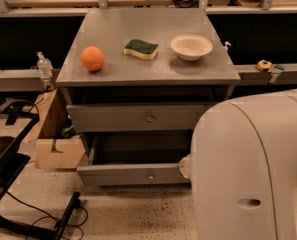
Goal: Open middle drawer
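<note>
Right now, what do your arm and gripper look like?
The arm is a bulky, smooth off-white shell with rounded edges, a curved seam and a small oval slot low down. No cables or markings show. Only a fingertip of the gripper is in view, at the shell's left edge; the shell fills the lower right.

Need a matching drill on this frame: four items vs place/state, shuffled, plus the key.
1. round orange fruit
2. green-and-yellow sponge
3. white round bowl
4. lower visible grey flat-fronted drawer

A. pulled out
B. right side of grey cabinet top
C. left side of cabinet top
D. middle of cabinet top

Pairs: 1-C, 2-D, 3-B, 4-A.
The gripper is mostly out of view; only a fingertip and the bulky white arm show, lower right.
</note>
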You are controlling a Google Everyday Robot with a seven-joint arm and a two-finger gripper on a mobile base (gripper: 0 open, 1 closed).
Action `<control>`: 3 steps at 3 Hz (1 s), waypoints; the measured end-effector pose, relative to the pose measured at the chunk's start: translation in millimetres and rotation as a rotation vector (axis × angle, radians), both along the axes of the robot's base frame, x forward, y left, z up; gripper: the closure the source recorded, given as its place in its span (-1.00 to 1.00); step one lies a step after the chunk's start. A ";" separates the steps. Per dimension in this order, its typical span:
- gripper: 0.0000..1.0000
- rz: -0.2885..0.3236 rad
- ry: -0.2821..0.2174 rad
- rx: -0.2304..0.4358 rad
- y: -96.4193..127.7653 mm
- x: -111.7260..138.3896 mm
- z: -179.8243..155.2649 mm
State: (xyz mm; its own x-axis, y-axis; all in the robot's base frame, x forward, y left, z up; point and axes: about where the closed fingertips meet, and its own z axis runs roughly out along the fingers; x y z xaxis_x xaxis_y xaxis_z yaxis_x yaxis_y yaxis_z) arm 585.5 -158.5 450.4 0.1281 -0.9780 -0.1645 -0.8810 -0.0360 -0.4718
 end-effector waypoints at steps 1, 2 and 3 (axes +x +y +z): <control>0.01 0.000 0.000 0.000 0.0 0.0 0.9; -0.44 0.000 0.000 0.000 0.0 0.0 1.3; -1.00 0.009 -0.038 -0.063 -15.4 10.4 25.0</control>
